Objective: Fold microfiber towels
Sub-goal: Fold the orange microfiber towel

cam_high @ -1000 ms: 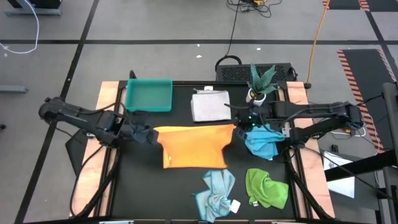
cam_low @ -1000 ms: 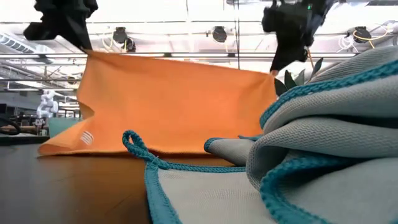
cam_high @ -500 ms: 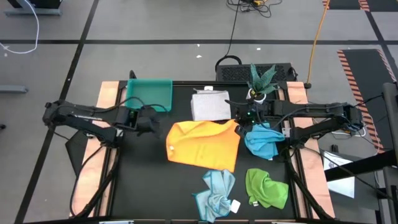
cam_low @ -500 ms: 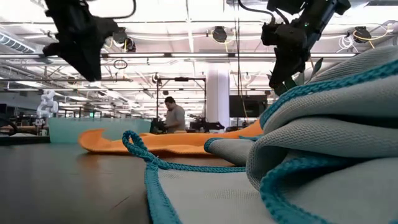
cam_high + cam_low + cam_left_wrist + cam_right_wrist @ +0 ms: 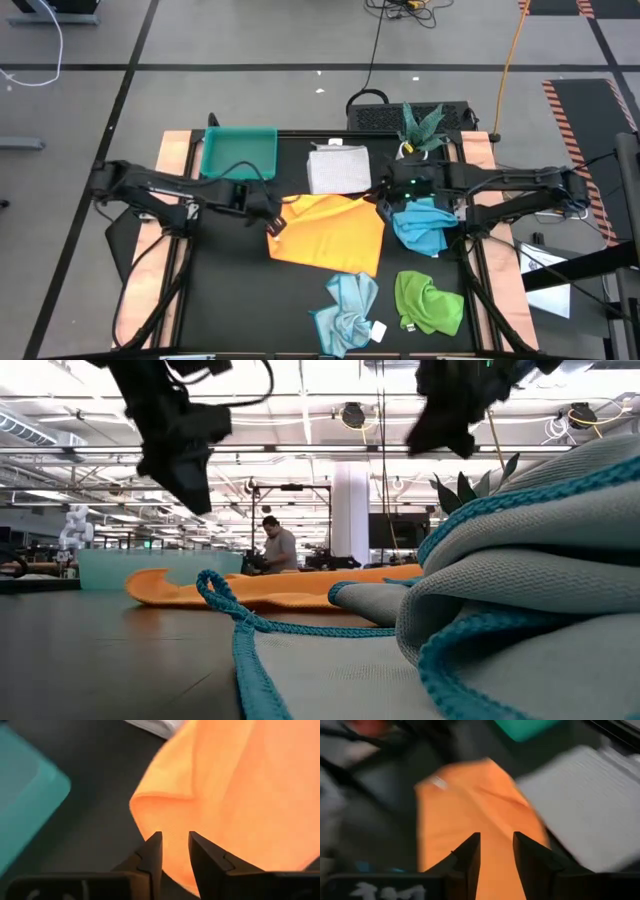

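Observation:
The yellow-orange towel point(image 5: 328, 232) lies loosely spread on the black table, its left corner curled over point(image 5: 150, 802); it also shows in the low view point(image 5: 280, 588). My left gripper point(image 5: 272, 210) hangs open just above that left corner point(image 5: 174, 842), clear of it point(image 5: 185, 470). My right gripper point(image 5: 385, 197) is open above the towel's far right corner point(image 5: 496, 844), high up point(image 5: 440, 425). A folded white-grey towel point(image 5: 338, 170) lies behind. The bright blue point(image 5: 422, 226), pale blue point(image 5: 350, 305) and green point(image 5: 428, 303) towels lie crumpled.
A teal tray point(image 5: 238, 153) stands at the far left, a potted plant point(image 5: 420, 128) at the far right. The pale blue towel fills the low view's foreground point(image 5: 500, 590). A person point(image 5: 283, 547) stands in the room beyond the table.
Both grippers have let go of the yellow-orange towel, which they held up stretched between them. It has fallen and now lies flat on the table. My left gripper has gone down and toward the table's right, over the towel's left corner, rolling as it went. My right gripper has tipped upward.

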